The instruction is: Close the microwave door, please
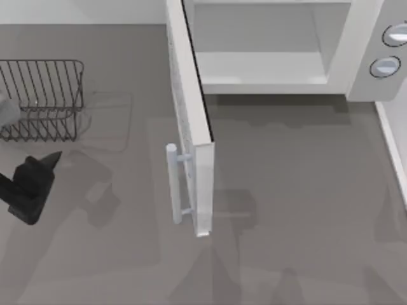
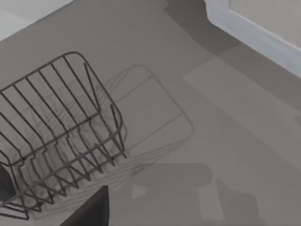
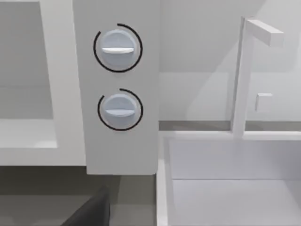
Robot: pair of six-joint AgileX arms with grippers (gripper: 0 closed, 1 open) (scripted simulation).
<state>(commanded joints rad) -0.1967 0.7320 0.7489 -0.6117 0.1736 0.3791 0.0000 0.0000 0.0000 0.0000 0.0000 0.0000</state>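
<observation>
The microwave sits at the back of the table, and the microwave door stands wide open, swung out edge-on toward the front with its bar handle on the outer end. Left of the door, well apart from it, rests a dark wire rack. The left gripper hangs low just in front of that rack; I cannot tell how its jaws stand. Two round knobs face the right wrist view.

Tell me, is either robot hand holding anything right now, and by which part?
Nothing is held. The left gripper sits on the table's left near the rack, apart from the open door and its handle.
</observation>
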